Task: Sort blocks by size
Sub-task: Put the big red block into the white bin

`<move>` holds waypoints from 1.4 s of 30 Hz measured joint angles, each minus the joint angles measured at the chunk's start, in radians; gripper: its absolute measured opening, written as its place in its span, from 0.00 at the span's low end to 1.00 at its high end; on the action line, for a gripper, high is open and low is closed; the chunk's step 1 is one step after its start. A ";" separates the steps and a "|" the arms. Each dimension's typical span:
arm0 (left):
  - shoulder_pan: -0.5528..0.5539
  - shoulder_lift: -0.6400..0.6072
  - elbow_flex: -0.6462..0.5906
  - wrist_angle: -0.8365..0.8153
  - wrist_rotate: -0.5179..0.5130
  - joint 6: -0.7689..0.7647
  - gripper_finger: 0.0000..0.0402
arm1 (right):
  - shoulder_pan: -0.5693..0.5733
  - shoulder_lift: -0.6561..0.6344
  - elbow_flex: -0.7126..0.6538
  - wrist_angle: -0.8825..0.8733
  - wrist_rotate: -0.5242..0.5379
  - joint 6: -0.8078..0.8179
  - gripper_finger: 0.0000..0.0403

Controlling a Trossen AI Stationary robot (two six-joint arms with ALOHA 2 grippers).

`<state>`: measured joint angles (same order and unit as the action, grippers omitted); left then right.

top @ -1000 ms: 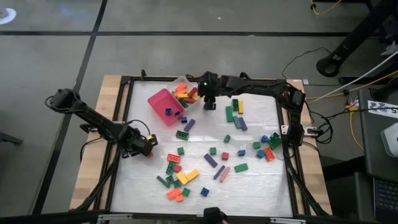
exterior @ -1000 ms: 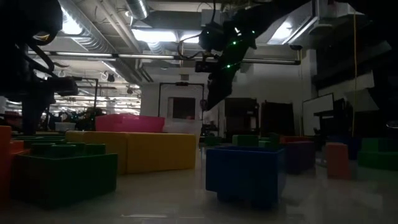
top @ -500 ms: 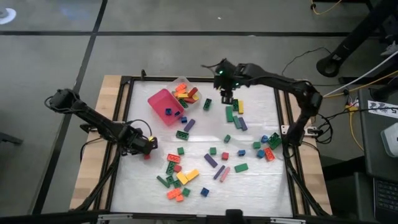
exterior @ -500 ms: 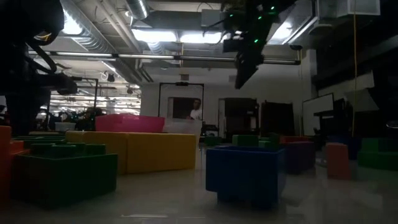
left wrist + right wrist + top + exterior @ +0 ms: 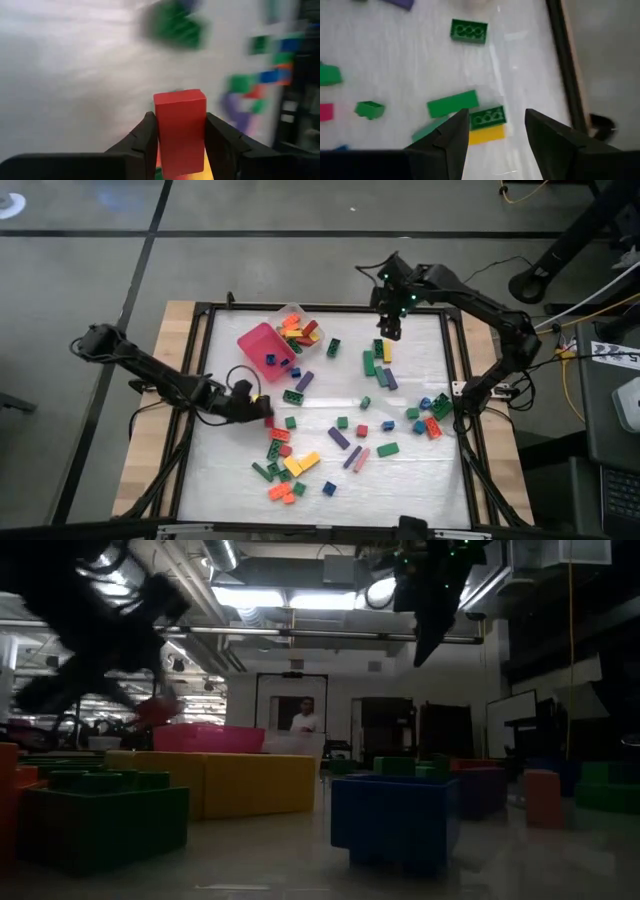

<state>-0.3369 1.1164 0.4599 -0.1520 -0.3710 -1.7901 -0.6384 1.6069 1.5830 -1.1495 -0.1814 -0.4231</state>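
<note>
The white table (image 5: 420, 470) carries the blocks (image 5: 340, 430), which lie scattered over most of its surface, with one cluster near the front left and another at the right edge. At the far left part of the table stands a pink tray (image 5: 262, 348) with a few blocks inside, and just beside it a clear tray (image 5: 298, 320) is filled with more blocks.

The left gripper (image 5: 262, 410) hangs over the left middle of the table, just above the front-left cluster. Its two fingers (image 5: 146, 137) pinch a red block (image 5: 180, 131) between them; the block stands upright and touches both fingers on its sides.

The right gripper (image 5: 389, 327) is at the far side of the table, raised above a green and yellow group of blocks (image 5: 487, 122). Its fingers (image 5: 451, 131) are spread apart with nothing between them, and those blocks lie below the gap, not touching the jaws.
</note>
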 joint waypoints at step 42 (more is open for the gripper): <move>0.838 0.419 0.055 0.927 -0.032 1.506 0.41 | 0.597 0.001 -0.493 0.385 -0.014 -0.057 0.48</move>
<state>0.5011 1.5350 0.5151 0.7751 -0.4029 -0.2845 -0.0413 1.6081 1.0901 -0.7643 -0.1958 -0.4797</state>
